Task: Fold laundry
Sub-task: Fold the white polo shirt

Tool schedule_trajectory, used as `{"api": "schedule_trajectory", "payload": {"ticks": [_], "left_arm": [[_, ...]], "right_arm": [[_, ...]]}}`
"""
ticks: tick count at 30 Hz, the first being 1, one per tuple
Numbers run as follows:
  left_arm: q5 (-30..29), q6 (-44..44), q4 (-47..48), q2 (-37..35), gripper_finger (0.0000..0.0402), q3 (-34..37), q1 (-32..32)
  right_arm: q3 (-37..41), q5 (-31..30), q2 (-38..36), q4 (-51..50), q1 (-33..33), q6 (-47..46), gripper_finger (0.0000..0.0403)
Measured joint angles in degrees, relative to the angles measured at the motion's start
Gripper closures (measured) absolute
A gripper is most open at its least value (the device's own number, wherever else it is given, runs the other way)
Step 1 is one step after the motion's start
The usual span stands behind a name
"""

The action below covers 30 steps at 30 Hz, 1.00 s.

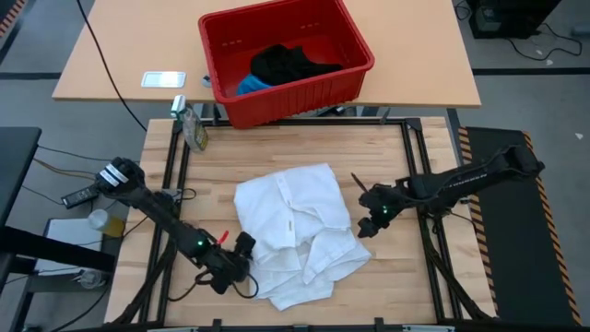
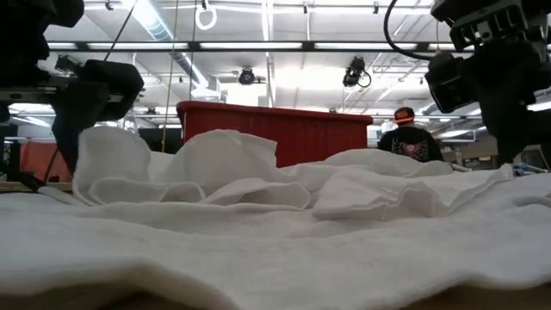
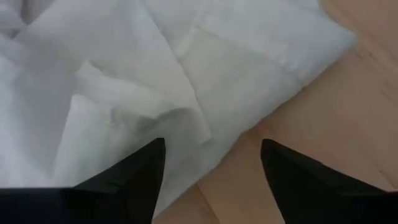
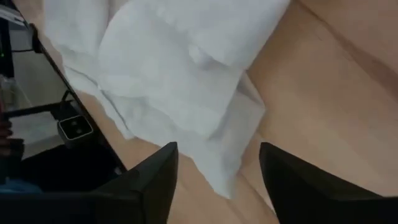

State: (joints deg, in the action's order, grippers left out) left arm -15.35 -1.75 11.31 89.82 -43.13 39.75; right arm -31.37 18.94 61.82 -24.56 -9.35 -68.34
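White garment point(image 1: 297, 231): crumpled at table centre, between both claws. Left gripper point(image 1: 241, 247) at its near-left edge, fingers spread, empty. Right gripper point(image 1: 371, 219) just beside its right edge, fingers spread, empty.

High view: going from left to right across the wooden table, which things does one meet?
Left gripper with open fingers → white garment → right gripper with open fingers.
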Motion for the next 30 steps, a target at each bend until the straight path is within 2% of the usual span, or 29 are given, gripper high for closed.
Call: {"api": "schedule_trajectory", "payload": {"ticks": [6,14,19,26,30], "left_arm": [[0.0,-3.8,-1.9,0.1,0.0138,0.0,1.4],[0.2,-12.1,-8.2,0.1,0.0181,0.0,4.0],[-0.7,-14.5,-8.1,0.2,0.0206,0.0,3.6],[-0.9,-14.6,-8.6,4.0,0.0209,0.0,2.1],[-0.9,-18.2,-9.7,5.6,0.0209,0.0,2.2]], "right_arm": [[2.2,0.0,0.0,6.2,-3.4,-5.8,0.0137],[7.1,-1.6,0.0,16.1,-5.8,-13.8,0.0141],[9.5,-3.0,0.0,20.2,-6.0,-15.9,0.0143],[10.8,-4.0,0.0,23.1,-6.0,-16.3,0.0144],[10.8,-3.4,0.0,23.6,-6.5,-16.5,0.0144]]}}
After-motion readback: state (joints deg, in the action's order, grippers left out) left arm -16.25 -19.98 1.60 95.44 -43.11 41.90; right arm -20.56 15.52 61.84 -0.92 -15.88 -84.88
